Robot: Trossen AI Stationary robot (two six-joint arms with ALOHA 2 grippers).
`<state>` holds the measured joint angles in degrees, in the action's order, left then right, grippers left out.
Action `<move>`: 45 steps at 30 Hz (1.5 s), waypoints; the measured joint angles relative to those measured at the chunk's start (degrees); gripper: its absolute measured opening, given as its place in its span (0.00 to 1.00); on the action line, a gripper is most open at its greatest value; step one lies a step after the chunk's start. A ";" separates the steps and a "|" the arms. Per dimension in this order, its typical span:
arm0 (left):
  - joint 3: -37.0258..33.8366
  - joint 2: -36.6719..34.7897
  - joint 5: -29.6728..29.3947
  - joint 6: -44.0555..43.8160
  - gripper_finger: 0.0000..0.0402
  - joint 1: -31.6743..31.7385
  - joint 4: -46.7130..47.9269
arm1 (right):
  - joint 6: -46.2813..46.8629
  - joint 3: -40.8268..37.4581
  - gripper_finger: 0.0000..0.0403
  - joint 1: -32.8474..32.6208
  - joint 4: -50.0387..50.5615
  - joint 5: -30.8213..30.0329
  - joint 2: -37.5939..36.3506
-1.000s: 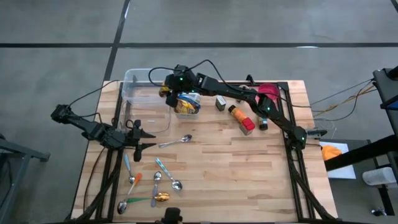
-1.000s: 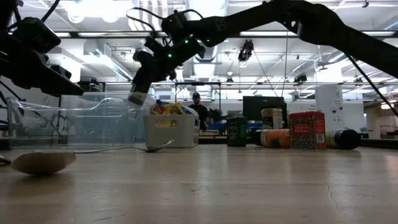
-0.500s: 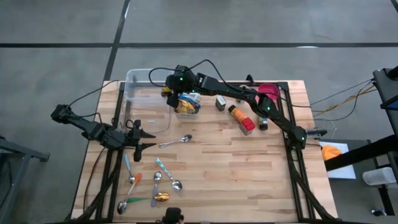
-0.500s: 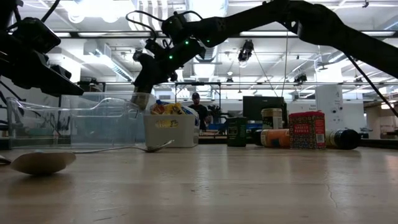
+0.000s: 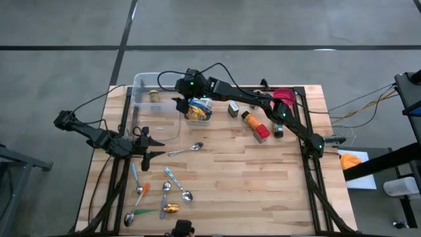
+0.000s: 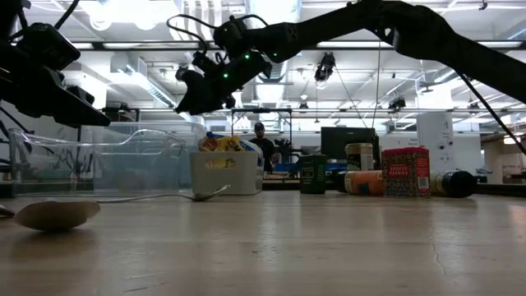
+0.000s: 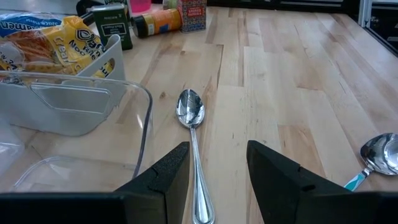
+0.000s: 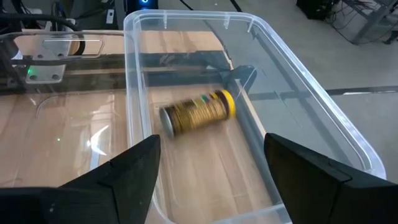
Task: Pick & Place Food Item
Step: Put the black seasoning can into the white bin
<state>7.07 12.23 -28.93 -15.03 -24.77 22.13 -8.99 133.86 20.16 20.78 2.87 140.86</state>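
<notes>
Spoons (image 5: 185, 150) on wooden table (image 5: 263, 178)

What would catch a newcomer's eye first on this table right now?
Probably the yellow-labelled jar lying on its side inside the clear plastic bin, with the right gripper open just above the bin's edge. Next, the cluster of spoons near the table's front edge, close to the waiting left gripper.

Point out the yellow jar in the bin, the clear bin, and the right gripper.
yellow jar (image 8: 198, 112), right wrist view, middle of its side.
clear bin (image 8: 305, 112), right wrist view, on its rim.
right gripper (image 8: 211, 171), right wrist view, midway between its open fingertips.
</notes>
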 joint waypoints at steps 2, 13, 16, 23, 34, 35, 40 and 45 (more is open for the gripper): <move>0.00 0.00 0.00 0.00 0.41 0.02 0.00 | 0.00 0.00 0.71 -0.02 0.02 0.00 0.00; 0.00 0.00 -0.01 0.00 0.41 0.01 0.01 | -0.44 -0.07 0.71 -1.24 0.04 1.43 -1.65; 0.00 0.00 0.00 0.00 0.41 0.01 0.01 | -0.43 -0.07 0.71 -1.75 -0.23 3.35 -2.94; 0.00 0.00 0.00 -0.01 0.41 0.02 0.01 | -0.47 -0.07 0.71 -2.28 -2.78 7.91 -4.31; -0.01 0.00 0.00 -0.01 0.41 0.02 0.02 | -0.48 -0.02 0.60 -2.54 -6.26 7.72 -6.97; -0.01 0.00 0.00 0.00 0.41 0.02 0.02 | -0.53 0.00 0.57 -2.61 -5.89 7.74 -7.28; 0.00 0.00 0.00 0.00 0.41 0.02 0.01 | -2.14 -0.02 0.48 -3.32 -3.23 7.89 -7.76; 0.00 0.00 0.00 0.00 0.41 0.01 0.01 | -3.17 -0.02 0.46 -4.37 -4.70 7.95 -8.23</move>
<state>7.07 12.23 -28.93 -15.03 -24.77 22.14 -12.16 133.84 15.79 16.07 10.83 132.63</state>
